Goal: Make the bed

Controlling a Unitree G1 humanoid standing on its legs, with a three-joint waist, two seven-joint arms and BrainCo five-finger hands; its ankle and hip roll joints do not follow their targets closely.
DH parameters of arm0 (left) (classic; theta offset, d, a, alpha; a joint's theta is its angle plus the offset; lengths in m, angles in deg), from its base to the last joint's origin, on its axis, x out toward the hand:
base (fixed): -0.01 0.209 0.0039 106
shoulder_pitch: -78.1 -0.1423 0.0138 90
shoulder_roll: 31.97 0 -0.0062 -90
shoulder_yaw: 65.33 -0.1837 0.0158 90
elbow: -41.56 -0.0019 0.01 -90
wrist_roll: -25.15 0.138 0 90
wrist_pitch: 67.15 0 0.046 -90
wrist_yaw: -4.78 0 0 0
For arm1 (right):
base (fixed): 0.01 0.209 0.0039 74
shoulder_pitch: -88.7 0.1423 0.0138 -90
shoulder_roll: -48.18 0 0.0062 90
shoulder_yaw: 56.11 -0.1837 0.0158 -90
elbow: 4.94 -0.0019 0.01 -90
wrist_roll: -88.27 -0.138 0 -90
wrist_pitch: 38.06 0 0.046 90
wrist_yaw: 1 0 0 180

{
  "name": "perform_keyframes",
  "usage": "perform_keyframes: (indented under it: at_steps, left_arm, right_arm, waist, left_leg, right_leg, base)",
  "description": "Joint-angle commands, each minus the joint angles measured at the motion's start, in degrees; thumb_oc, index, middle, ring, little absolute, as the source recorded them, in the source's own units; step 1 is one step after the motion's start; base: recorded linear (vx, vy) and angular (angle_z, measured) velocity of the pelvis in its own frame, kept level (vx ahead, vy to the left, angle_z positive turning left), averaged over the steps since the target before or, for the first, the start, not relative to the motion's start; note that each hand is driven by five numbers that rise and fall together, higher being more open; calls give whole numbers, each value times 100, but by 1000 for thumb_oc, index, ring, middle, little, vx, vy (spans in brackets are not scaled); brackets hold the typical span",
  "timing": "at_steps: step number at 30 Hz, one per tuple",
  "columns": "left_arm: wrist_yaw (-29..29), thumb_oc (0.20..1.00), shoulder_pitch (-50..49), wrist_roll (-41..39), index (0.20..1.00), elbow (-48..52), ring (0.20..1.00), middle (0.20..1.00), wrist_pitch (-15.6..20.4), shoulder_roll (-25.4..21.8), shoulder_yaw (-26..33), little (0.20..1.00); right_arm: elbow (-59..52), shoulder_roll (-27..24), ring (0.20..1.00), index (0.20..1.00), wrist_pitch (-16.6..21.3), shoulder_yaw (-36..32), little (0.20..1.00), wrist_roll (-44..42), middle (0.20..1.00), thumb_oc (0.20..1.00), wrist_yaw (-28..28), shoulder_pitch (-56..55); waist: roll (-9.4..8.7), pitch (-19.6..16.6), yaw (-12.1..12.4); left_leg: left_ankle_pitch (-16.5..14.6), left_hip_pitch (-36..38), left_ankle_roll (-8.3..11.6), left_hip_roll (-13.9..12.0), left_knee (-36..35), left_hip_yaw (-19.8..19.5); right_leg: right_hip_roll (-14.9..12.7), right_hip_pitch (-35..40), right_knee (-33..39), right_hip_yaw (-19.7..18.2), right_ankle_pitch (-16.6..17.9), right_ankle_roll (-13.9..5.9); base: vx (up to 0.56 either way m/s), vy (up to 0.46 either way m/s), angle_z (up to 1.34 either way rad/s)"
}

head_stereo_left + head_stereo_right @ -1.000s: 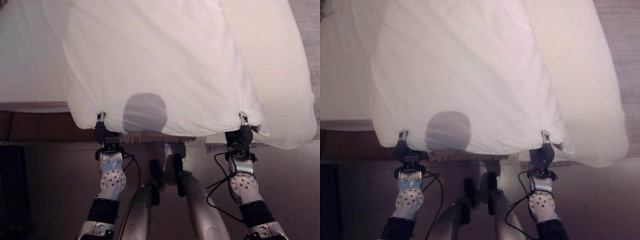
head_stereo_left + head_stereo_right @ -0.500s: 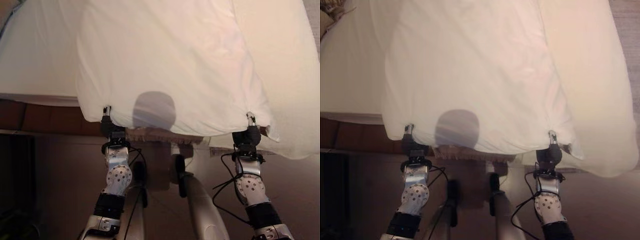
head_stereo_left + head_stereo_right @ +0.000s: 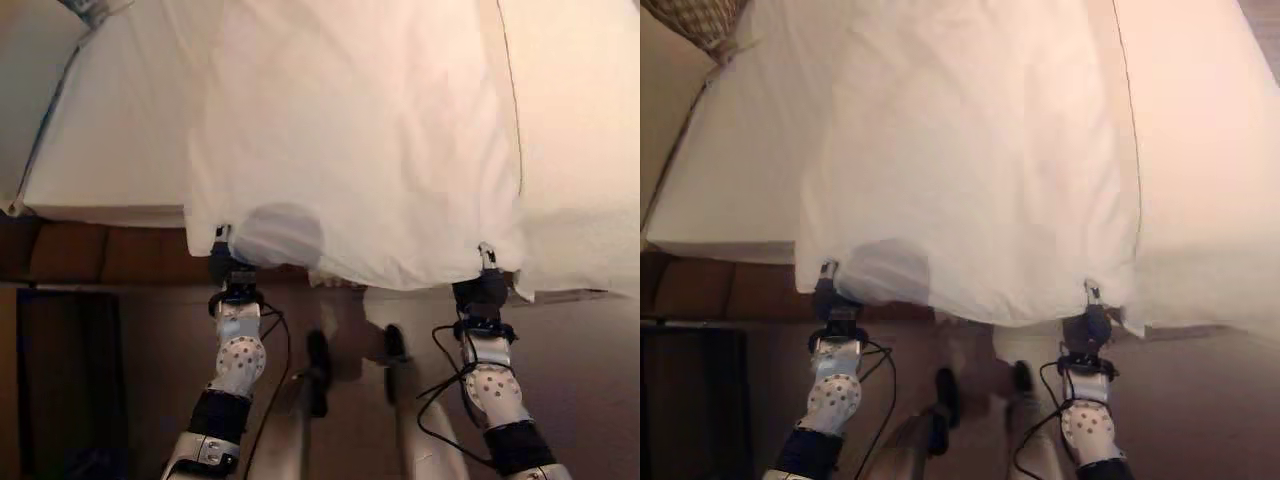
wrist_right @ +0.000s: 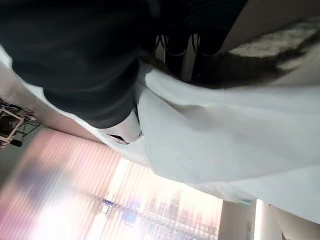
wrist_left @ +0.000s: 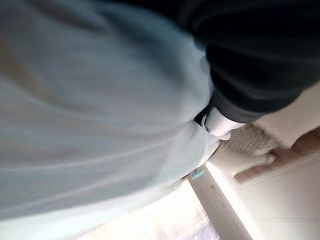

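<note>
White duvet point(image 3: 350, 130) lies spread along the bed point(image 3: 110, 170), its long axis running away from the robot across the bed, its near edge hanging just over the long side of the mattress. A patterned pillow point(image 3: 695, 20) sits at the far left corner of the bed. The left hand point(image 3: 225, 262) reaches up to the duvet's near left corner and pinches the cloth there, fingers closed on the hem. The right hand point(image 3: 484, 285) does likewise at the duvet's near right corner, clamped on the fabric. Both arms rise side by side, well apart, from beside the long side of the bed, wrists straight, hands at the same height along the duvet's edge.
</note>
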State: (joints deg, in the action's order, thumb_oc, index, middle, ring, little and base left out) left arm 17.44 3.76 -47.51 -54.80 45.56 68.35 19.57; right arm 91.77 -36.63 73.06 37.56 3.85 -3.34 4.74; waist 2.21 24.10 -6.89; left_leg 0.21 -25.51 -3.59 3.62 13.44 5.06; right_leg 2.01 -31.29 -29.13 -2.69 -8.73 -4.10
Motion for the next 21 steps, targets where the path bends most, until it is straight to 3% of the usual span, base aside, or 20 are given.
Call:
perform_keyframes:
  at_steps: [1,3,4,9,10,11,12,13,14,16,17,18,19,21]
  left_arm:
    - [-78,200,-315,630,200,720,200,200,91,-206,21,200]
    - [-58,200,-424,621,200,759,200,200,117,-147,4,200]
    - [-28,200,-479,543,200,698,200,200,129,-45,-1,200]
    - [-95,200,-549,351,200,591,200,200,155,222,-90,200]
    - [-90,200,-511,371,200,536,200,200,156,278,-186,200]
    - [-89,200,-507,371,200,536,200,200,156,278,-185,200]
    - [-97,200,-514,378,200,531,200,200,141,292,-192,200]
    - [-119,200,-538,371,200,555,200,200,144,293,-133,200]
    - [-120,200,-539,370,200,555,200,200,144,291,-133,200]
    - [-124,200,-537,372,200,648,200,200,195,256,-90,200]
    - [-124,200,-537,372,200,648,200,200,195,256,-90,200]
    - [-102,200,-572,390,200,742,200,200,257,254,-55,200]
    - [-85,200,-565,399,200,788,200,200,297,236,-45,200]
    - [-71,200,-523,408,200,794,200,200,290,221,-22,200]
  right_arm:
    - [-364,-59,200,200,184,-68,200,220,200,200,-358,-143]
    - [-347,-101,200,200,214,-60,200,183,200,200,-402,-105]
    - [-317,-130,200,200,232,-57,200,135,200,200,-378,-121]
    - [-216,-241,200,200,258,-153,200,89,200,200,-297,-68]
    - [-157,-311,200,200,234,-178,200,103,200,200,-276,-56]
    - [-156,-311,200,200,233,-179,200,103,200,200,-277,-53]
    - [-113,-312,200,200,230,-181,200,90,200,200,-270,-36]
    - [-47,-308,200,200,243,-226,200,29,200,200,-298,-20]
    - [-42,-308,200,200,244,-225,200,26,200,200,-302,-18]
    - [5,-296,200,200,222,-186,200,-2,200,200,-322,12]
    - [5,-296,200,200,222,-186,200,-3,200,200,-323,12]
    - [49,-296,200,200,257,-208,200,-48,200,200,-304,-21]
    - [88,-296,200,200,283,-216,200,-61,200,200,-275,-26]
    - [159,-257,200,200,322,-264,200,-71,200,200,-213,-20]
  waist:
    - [-227,-411,2]
    - [-198,-458,61]
    - [-138,-498,63]
    - [-20,-470,66]
    - [-59,-394,201]
    - [-59,-408,201]
    - [-90,-432,244]
    - [-185,-527,203]
    - [-188,-530,208]
    - [-292,-587,242]
    - [-292,-593,241]
    - [-285,-593,211]
    - [-283,-579,189]
    - [-223,-555,193]
  left_leg:
    - [229,229,388,344,-716,-256]
    - [298,239,355,362,-826,-260]
    - [262,215,334,338,-717,-208]
    - [184,82,449,299,-275,-82]
    - [183,-82,572,593,-17,-573]
    - [203,-103,574,593,-25,-574]
    - [140,-68,565,689,-68,-889]
    - [104,-59,517,348,-170,-1017]
    - [101,-57,517,346,-173,-1012]
    - [212,-117,497,5,-254,-1266]
    - [215,-123,497,5,-256,-1267]
    - [466,-58,514,-445,-489,-1292]
    - [673,-6,552,-733,-652,-1280]
    - [1049,127,701,-1135,-1028,-1180]
  right_leg:
    - [413,255,1044,358,713,64]
    - [410,341,1355,291,806,153]
    - [436,397,1387,-11,821,168]
    - [300,648,1765,-13,895,168]
    - [296,705,1843,-185,941,163]
    - [295,685,1854,-185,960,163]
    - [299,676,1869,-271,986,158]
    - [214,620,1851,-397,1014,119]
    - [216,617,1847,-403,1011,120]
    - [87,528,1800,-506,1004,99]
    - [86,521,1800,-505,1005,99]
    - [-27,472,1708,-505,913,124]
    - [-106,454,1620,-520,855,138]
    - [-212,457,1486,-498,751,104]
  base:
    - [-34,5,11]
    - [-48,-23,-22]
    - [-29,-44,-40]
    - [-42,-67,-8]
    - [-48,16,8]
    - [-57,15,2]
    - [-29,-1,-20]
    - [-21,0,-25]
    - [-17,25,-22]
    - [-14,64,-4]
    - [-5,141,-1]
    - [11,191,-4]
    - [18,282,4]
    - [48,315,23]
